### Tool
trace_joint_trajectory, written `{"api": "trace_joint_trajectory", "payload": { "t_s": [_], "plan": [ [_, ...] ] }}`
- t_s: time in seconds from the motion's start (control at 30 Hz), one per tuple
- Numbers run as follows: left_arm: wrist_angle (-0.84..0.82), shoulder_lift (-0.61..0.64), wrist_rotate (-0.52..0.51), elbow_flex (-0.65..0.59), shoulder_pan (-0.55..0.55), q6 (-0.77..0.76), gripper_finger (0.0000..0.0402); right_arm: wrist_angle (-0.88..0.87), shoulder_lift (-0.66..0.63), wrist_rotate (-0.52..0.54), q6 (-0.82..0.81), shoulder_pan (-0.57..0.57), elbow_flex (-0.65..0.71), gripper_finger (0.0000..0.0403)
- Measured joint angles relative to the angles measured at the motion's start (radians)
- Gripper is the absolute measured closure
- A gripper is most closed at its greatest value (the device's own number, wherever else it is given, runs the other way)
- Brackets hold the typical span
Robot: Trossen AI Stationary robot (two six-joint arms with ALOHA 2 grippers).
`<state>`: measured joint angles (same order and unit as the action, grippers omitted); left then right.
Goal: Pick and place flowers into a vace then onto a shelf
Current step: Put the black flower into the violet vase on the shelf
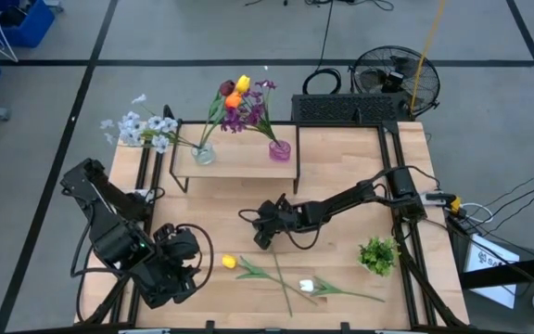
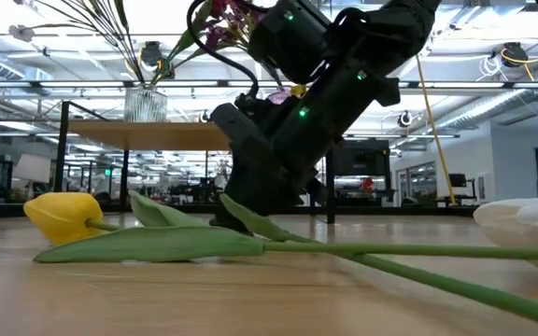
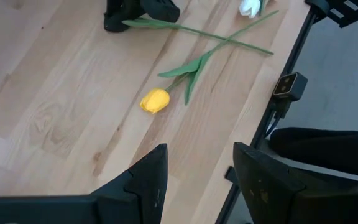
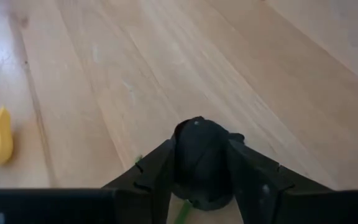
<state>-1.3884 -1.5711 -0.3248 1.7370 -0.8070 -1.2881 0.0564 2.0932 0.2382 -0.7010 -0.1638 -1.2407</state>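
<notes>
Hovering low over the wood near the table's centre, the right gripper (image 1: 265, 232) sits at the head of a dark tulip. Its own wrist camera shows the fingers drawn close, with a sliver of green beneath them, so it seems to pinch the head, though I can't be sure. The left gripper (image 3: 196, 180) waits at the table's near left corner, jaws part open and holding nothing.

Three flowers lie flat on the table (image 1: 341, 176), unplaced: the yellow tulip, a white tulip (image 1: 306, 287) and the dark one, the yellow and dark stems crossing. On the shelf (image 1: 239, 160) stand a clear vase (image 1: 204, 153) and a pink vase (image 1: 280, 149), already filled with blooms, so most of the job looks done.

Only the overhead camera shows both vases and the leafy tuft (image 1: 376, 253); the table-level camera alone shows how low the right gripper is.
</notes>
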Motion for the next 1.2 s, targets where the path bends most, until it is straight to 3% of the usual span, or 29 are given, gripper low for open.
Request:
{"api": "trace_joint_trajectory", "payload": {
  "t_s": [0.13,0.33,0.57,0.67,0.8,0.93,1.1,1.2],
  "plan": [
    [-0.006,0.000,0.000,0.000,0.000,0.001,0.0216,-0.007,-0.013,0.005,0.011,-0.001,0.001,0.0292],
    [-0.012,0.000,0.000,0.000,0.000,0.011,0.0216,-0.021,-0.090,-0.029,0.075,-0.002,0.008,0.0389],
    [-0.023,0.000,0.000,0.000,0.000,0.010,0.0216,-0.047,-0.318,-0.056,0.171,-0.007,0.008,0.0396],
    [-0.024,0.000,0.000,0.000,0.000,0.010,0.0216,-0.035,-0.467,0.021,0.291,-0.014,0.006,0.0397],
    [-0.023,0.000,0.000,0.000,0.000,0.009,0.0216,0.029,-0.657,0.263,0.630,-0.038,0.006,0.0397],
    [-0.024,0.000,-0.004,0.000,0.000,0.008,0.0216,0.292,-0.777,0.522,1.162,-0.068,0.006,0.0397],
    [-0.024,0.000,-0.018,0.000,0.000,0.008,0.0216,0.828,-0.811,0.530,1.807,-0.047,0.005,0.0397],
    [-0.024,0.000,-0.018,0.000,0.000,0.008,0.0216,0.982,-0.804,0.468,2.011,0.003,0.004,0.0397]
  ]
}}
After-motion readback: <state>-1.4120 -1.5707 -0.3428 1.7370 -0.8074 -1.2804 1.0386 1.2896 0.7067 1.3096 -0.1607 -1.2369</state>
